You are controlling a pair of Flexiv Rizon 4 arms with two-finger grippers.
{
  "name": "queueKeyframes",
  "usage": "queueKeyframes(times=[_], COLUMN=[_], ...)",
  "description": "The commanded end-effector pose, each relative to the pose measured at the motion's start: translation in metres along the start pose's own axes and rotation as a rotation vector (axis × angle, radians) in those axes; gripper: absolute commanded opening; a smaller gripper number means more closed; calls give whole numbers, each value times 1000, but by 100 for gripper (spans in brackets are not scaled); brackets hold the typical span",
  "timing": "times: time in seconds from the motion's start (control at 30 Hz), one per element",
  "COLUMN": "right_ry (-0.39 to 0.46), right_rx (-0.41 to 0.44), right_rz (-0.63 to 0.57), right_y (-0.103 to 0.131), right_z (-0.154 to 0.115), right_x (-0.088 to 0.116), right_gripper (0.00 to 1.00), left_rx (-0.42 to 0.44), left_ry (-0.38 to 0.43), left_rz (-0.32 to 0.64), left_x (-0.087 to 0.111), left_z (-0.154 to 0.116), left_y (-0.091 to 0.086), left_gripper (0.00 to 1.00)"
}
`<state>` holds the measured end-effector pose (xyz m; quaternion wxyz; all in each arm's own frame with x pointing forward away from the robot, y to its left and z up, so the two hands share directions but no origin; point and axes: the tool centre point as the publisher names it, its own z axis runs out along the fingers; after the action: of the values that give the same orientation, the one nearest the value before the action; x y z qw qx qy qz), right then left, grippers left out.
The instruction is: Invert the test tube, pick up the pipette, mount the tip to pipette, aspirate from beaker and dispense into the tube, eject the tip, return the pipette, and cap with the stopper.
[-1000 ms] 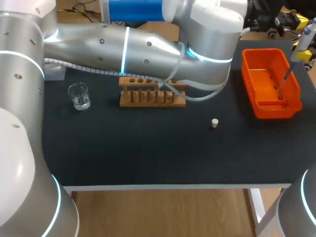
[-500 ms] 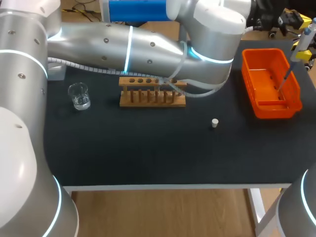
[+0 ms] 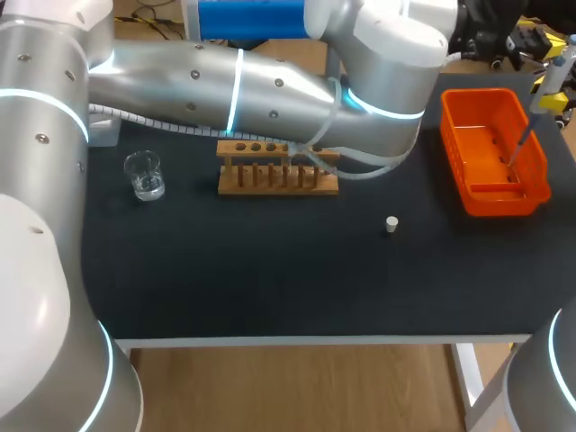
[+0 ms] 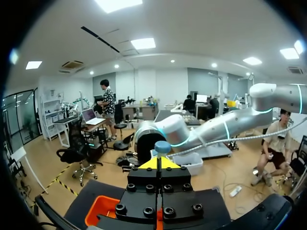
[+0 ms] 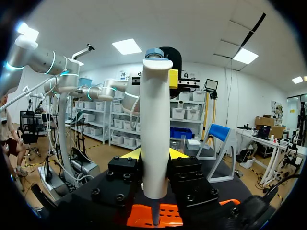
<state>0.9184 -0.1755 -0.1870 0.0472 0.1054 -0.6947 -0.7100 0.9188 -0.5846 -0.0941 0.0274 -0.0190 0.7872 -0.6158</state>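
In the head view, the left arm (image 3: 270, 81) is shifting slightly toward 3 o'clock over the last second. It is still covering part of the wooden rack (image 3: 277, 180). The pipette (image 3: 558, 65) is staying put at the table's 2 o'clock, over the orange bin (image 3: 504, 200). I am reading this as the left arm settling at the pipette's head for tip ejection, with return and capping still to come. The stopper (image 3: 391, 224) is lying loose near the table's middle. The pipette's long axis is running from 1 o'clock at the plunger end to 7 o'clock, with the thin end pointing down inside the bin. Whether a tip is on it is too small to tell.

In the left wrist view, the left gripper (image 4: 158, 164) is clenched on nothing, its yellow tips meeting. The pipette's blue plunger cap is sitting just ahead of them.

In the right wrist view, the right gripper (image 5: 154, 155) is grasping the pipette's white body from both sides. The pipette is standing upright across the fingers, cap up and nose down over the bin.
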Motion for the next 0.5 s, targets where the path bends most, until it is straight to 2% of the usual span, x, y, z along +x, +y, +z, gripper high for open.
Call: queueKeyframes(times=[0.03,0.5], right_ry=[1,1], right_rx=[3,3], right_rz=[-1,-1], right_y=[3,3], right_z=[0,0], right_x=[-1,-1], right_gripper=[0,0], left_rx=[-6,-12], left_ry=[6,22], left_rz=[-2,-3], left_x=[1,-2], left_z=[2,9], left_y=[3,12], left_gripper=[0,0])
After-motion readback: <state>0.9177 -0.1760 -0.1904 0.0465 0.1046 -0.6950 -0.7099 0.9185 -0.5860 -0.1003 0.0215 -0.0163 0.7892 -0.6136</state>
